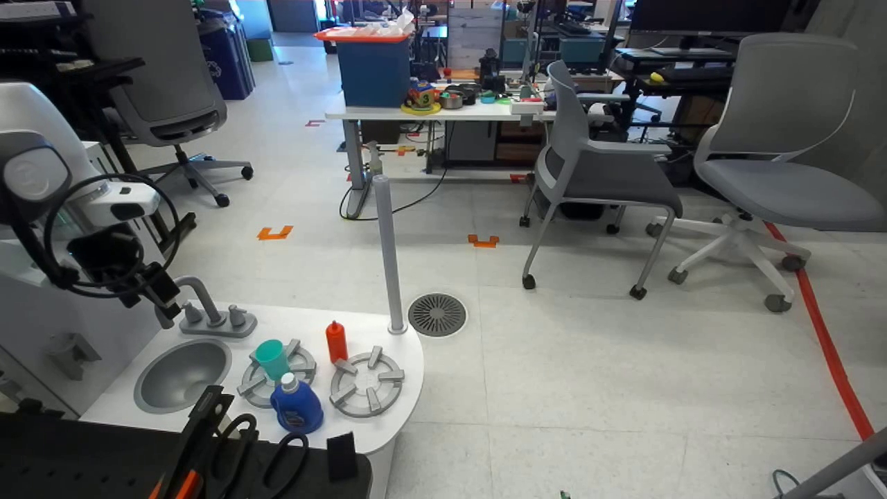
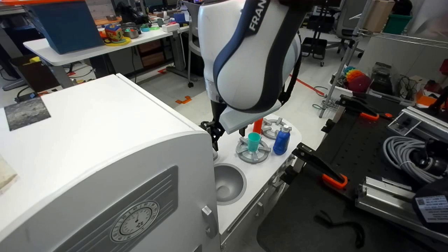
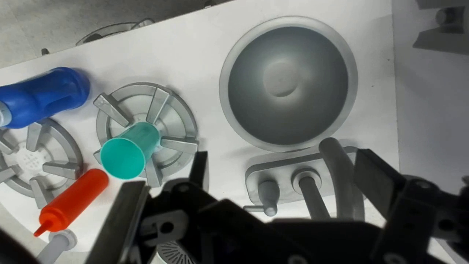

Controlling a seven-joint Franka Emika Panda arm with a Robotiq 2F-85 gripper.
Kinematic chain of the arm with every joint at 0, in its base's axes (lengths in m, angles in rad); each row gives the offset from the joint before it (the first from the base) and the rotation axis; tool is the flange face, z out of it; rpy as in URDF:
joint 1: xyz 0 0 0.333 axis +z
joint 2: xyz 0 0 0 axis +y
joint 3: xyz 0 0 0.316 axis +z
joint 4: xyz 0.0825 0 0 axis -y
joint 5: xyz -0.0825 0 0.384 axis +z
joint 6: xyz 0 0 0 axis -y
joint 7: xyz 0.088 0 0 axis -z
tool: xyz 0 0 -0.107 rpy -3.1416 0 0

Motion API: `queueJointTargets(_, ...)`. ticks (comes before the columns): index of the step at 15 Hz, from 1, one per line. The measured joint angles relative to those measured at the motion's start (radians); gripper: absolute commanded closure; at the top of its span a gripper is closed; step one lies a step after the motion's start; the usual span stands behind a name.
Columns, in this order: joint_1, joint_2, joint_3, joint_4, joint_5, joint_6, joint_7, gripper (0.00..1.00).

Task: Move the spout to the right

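Step, judged: lining up. Gripper point(image 3: 282, 167), jaws spread, brackets spout point(image 3: 338, 172) beside sink bowl point(image 3: 287, 113); contact unclear. Next likely needs sideways push.

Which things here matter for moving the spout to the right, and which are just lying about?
Part of the job:
spout
gripper, open, with the spout between its fingers in the wrist view

Just lying about:
teal cup, standing on a burner
red bottle
blue bottle
coiled grey cable
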Motion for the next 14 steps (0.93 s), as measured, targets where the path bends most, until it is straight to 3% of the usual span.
queueJointTargets(6, 0.115, 0.113, -0.094, 0.094, -0.003, 0.06, 0.008, 0.0)
queueJointTargets(14, 0.151, 0.222, -0.102, 0.181, -0.003, 0.119, -0.019, 0.0)
